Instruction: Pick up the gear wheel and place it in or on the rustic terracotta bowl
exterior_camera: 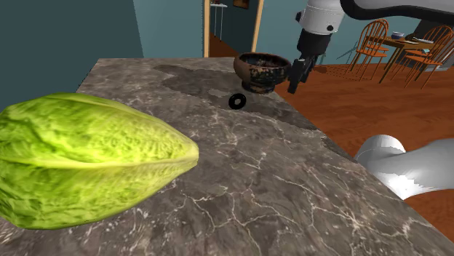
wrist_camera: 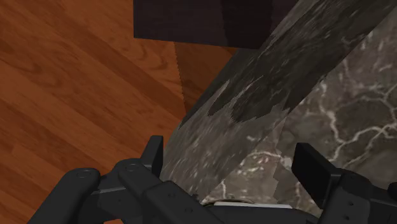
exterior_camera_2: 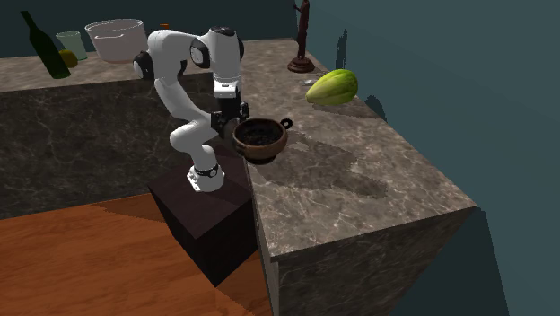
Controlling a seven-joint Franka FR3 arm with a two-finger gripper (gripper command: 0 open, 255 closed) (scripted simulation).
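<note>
The small black gear wheel (exterior_camera: 236, 101) stood upright on its edge on the marble countertop (exterior_camera: 255, 182), just beside the dark terracotta bowl (exterior_camera: 262, 71), on the side away from the arm. The bowl sat close to the counter's edge. The gripper (exterior_camera: 294, 86) hung on the bowl's other side, right at that edge, fingers (wrist_camera: 154, 153) spread apart and holding nothing, with wood floor (wrist_camera: 76, 83) below. There was plenty of bare counter between the gear and the big green vegetable (exterior_camera: 87, 160)
</note>
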